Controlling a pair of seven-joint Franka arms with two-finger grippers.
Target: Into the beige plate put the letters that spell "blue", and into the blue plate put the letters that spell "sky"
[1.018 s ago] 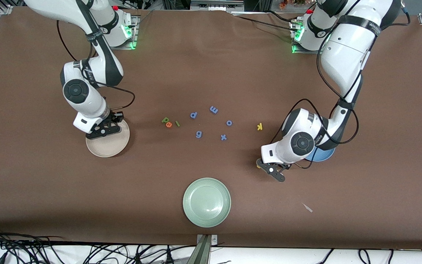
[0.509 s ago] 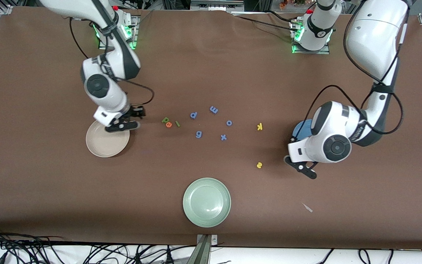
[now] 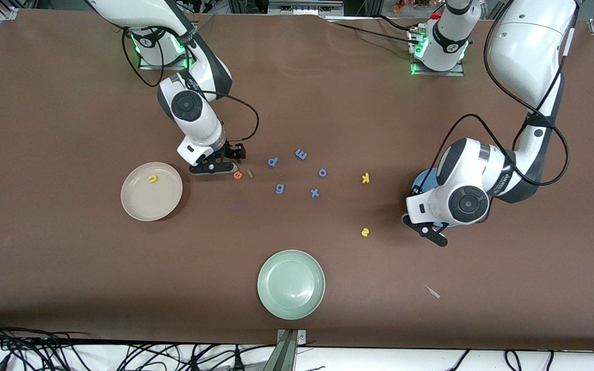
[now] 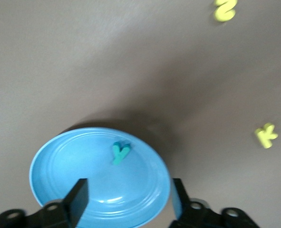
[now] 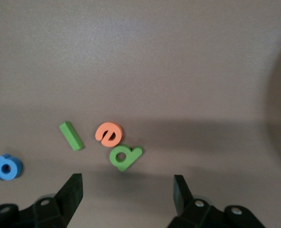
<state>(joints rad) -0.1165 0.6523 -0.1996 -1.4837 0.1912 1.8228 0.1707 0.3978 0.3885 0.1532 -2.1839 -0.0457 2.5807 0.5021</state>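
The yellow u lies in the beige plate. My right gripper hangs open and empty just over the table beside the green b, which touches the orange e; the green l lies next to them. My left gripper is open and empty over the blue plate, where the teal y rests. The yellow k and yellow s lie on the table.
Several all-blue letters lie mid-table, among them a p, an m and an x. A pale green plate sits near the front edge. A small white scrap lies toward the left arm's end.
My right gripper has left the beige plate, where the yellow u now shows, and moved to the green b. My left gripper has moved from the yellow s to the blue plate.
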